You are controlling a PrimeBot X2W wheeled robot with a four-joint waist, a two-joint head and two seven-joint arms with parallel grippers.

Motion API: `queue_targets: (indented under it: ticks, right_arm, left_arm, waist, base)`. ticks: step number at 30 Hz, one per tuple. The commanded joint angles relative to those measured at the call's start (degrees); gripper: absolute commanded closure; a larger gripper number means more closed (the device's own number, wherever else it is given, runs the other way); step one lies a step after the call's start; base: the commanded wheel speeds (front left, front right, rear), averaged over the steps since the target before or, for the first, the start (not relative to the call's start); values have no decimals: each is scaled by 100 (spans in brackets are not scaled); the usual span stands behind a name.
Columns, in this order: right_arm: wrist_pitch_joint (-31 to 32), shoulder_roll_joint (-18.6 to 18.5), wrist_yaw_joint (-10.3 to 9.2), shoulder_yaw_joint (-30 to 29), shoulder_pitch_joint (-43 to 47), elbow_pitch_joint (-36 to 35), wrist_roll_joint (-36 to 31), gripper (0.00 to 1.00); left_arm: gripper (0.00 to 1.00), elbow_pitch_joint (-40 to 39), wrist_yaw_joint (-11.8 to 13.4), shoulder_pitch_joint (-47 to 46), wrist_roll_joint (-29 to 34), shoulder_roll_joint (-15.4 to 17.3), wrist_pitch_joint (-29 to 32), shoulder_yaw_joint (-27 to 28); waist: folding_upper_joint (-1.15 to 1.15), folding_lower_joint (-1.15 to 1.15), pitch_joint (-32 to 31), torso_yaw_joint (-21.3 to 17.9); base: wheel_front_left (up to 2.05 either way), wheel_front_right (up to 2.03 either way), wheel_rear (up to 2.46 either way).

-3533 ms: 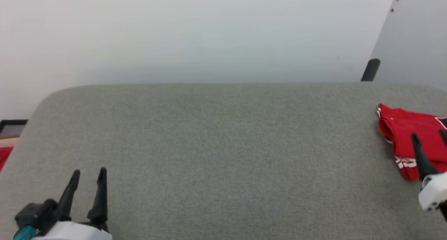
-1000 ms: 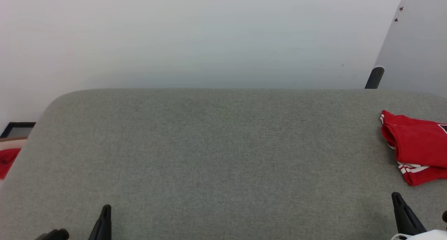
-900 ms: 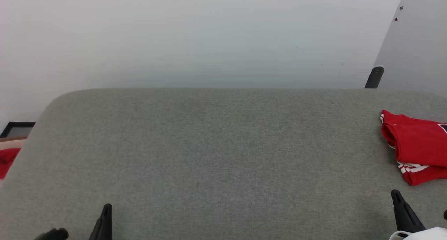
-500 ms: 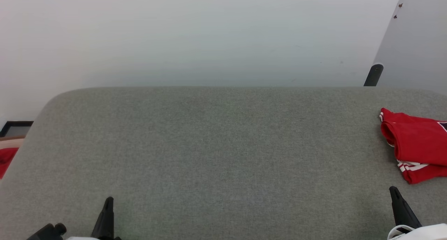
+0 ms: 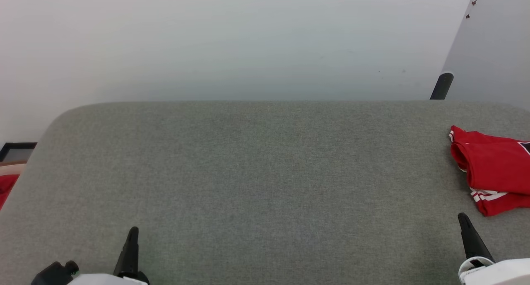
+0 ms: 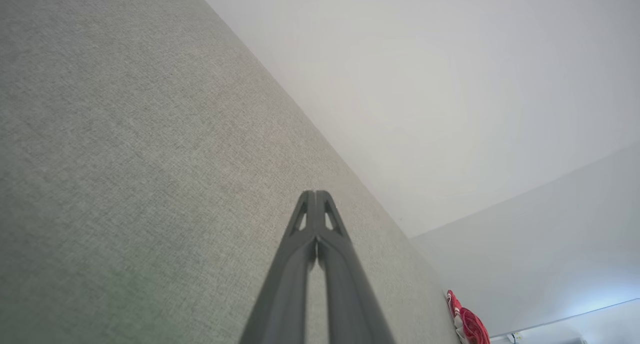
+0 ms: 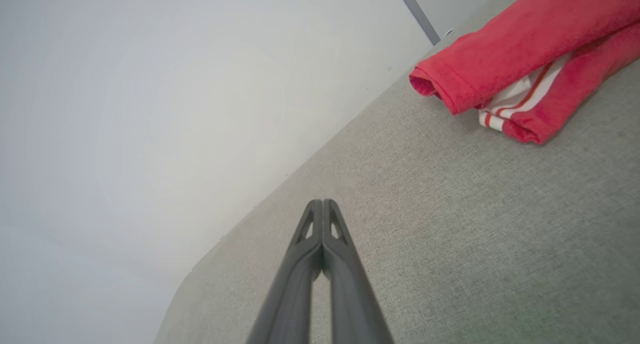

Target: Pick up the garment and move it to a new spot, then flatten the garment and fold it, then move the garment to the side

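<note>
Head view: garment [image 5: 495,173] folded, lies at far right of worktop [image 5: 256,173], cut by frame edge. Left end effector [image 5: 132,235] and right end effector [image 5: 463,220] low, apart from it.
Left wrist view: left end effector clenched, empty.
Right wrist view: right end effector clenched, empty; garment near, untouched.
Judgement: all steps seem done.

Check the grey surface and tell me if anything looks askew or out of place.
Only a small thing: the folded garment at the right end of the grey surface is not squared up; its red layers splay apart and striped trim pokes out between them. Nothing spilled or damaged.
</note>
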Motion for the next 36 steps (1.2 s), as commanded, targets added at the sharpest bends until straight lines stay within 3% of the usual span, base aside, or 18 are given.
queue_targets:
  ticks: [1,36]
  right_arm:
    - [30,-5,-1,-33,-155,-45,200,100]
    - [308,229,-2,-89,-467,158,2191,100]
  left_arm:
    - [100,-75,-8,-157,-160,0,44,51]
    - [100,-78,-13,-479,-1808,-332,602,225]
  waist:
    - [0,0,7,-4]
    - [0,0,133,-83]
  base:
    - [0,0,0]
    - [0,0,0]
